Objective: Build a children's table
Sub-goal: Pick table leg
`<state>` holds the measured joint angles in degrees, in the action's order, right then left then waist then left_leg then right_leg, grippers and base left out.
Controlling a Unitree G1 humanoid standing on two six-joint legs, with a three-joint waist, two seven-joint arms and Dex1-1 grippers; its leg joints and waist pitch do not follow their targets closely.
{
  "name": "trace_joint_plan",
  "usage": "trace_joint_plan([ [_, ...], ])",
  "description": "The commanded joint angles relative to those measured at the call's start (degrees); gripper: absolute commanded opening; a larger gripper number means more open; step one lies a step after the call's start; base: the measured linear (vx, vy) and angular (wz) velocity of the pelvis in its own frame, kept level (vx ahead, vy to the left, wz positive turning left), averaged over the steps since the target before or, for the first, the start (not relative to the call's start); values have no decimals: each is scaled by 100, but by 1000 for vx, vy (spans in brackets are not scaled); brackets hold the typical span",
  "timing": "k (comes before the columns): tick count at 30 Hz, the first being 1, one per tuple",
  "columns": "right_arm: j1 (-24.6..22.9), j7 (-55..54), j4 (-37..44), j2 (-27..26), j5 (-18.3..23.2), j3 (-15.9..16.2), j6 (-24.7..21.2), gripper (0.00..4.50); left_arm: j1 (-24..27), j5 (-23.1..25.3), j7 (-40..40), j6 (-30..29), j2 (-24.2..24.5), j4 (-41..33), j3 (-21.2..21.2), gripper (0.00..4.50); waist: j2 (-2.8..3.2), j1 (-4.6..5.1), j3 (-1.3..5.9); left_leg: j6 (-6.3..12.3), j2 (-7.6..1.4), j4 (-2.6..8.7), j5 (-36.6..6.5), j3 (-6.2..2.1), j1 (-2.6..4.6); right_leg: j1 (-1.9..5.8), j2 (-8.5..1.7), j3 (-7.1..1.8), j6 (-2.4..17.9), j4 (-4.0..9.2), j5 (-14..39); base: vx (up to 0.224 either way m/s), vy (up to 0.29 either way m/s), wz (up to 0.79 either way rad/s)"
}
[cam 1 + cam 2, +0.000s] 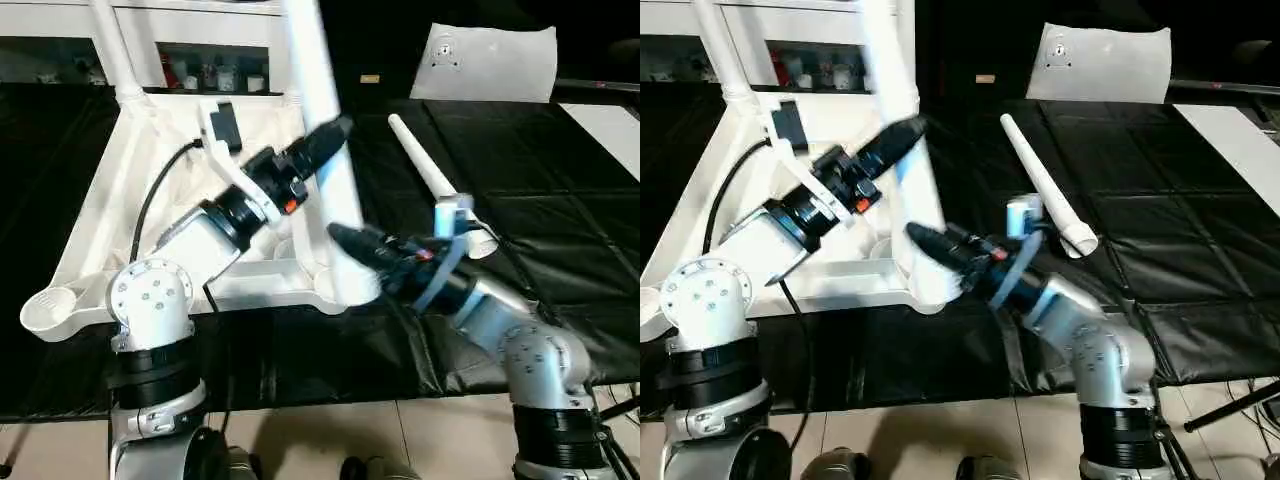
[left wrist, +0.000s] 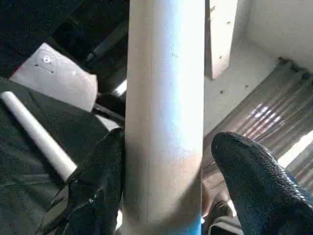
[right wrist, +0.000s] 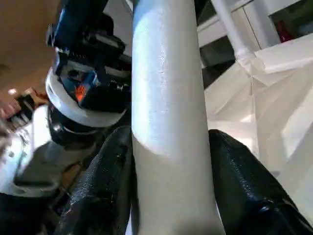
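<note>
An upright leg (image 1: 322, 120) is pinched by the left gripper (image 1: 335, 130) higher up and the right gripper (image 1: 345, 240) near its foot, at the near-right socket of the upturned tabletop (image 1: 110, 200). It is judged light, stiff and slippery; low grips are best kept.

Both end effectors are black — the left end effector (image 1: 335, 132) with a small orange mark on the black collar behind it, the right end effector (image 1: 345, 238) with a red spot and pale blue straps behind its fingers. The upright leg (image 1: 325, 120) between their fingers is plain white, with a bluish sheen beside the left fingers (image 2: 98, 191), which look finely textured. The tabletop (image 1: 120, 190) behind the left end effector is white — its underside ribbed. The loose leg (image 1: 430, 180) beyond the right end effector is white, on a black counter (image 1: 560, 250) covering. The forearms are silver-white.
</note>
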<state>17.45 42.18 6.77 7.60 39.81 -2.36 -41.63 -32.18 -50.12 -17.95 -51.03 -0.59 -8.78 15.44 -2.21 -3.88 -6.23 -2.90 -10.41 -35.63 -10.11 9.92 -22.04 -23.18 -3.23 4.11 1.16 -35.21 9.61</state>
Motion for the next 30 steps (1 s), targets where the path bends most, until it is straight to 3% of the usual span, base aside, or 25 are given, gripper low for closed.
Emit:
trace_joint_plan([
  [1, -62, -88, 86, 99, -319, 215, 88, 190, -67, 50, -114, 60, -9, -176, -216, 274, 68, -15, 568, -143, -254, 441, -1078, -111, 106, 293, -474, -292, 571, 529, 2075, -73, 0, 1],
  [4, -67, -168, 40, 137, -480, 305, 220, 190, -59, 81, -132, 62, 73, -180, -280, 268, 71, -15, 569, -136, -254, 440, -1092, -115, 104, 294, -475, -290, 599, 523, 2075, 0, 0, 0],
  [12, -9, -282, -90, 134, -683, 371, 507, 190, -3, 47, -141, 72, 115, -213, -374, 194, 65, -7, 575, -110, -256, 436, -1059, -111, 95, 307, -471, -295, 696, 494, 1879, 0, 0, 0],
  [20, -1, -270, -124, 144, -735, 428, 610, 189, 42, 6, -161, 110, 138, -194, -429, 184, 51, 7, 574, -99, -257, 433, -1074, -107, 100, 308, -471, -297, 720, 491, 1882, 0, 0, 0],
  [30, 68, -434, -172, 141, -845, 460, 667, 189, 34, 360, -278, 354, 329, -182, -646, 183, 51, 17, 574, -98, -255, 436, -1042, -107, 98, 309, -469, -300, 703, 489, 1877, 0, 0, 0],
])
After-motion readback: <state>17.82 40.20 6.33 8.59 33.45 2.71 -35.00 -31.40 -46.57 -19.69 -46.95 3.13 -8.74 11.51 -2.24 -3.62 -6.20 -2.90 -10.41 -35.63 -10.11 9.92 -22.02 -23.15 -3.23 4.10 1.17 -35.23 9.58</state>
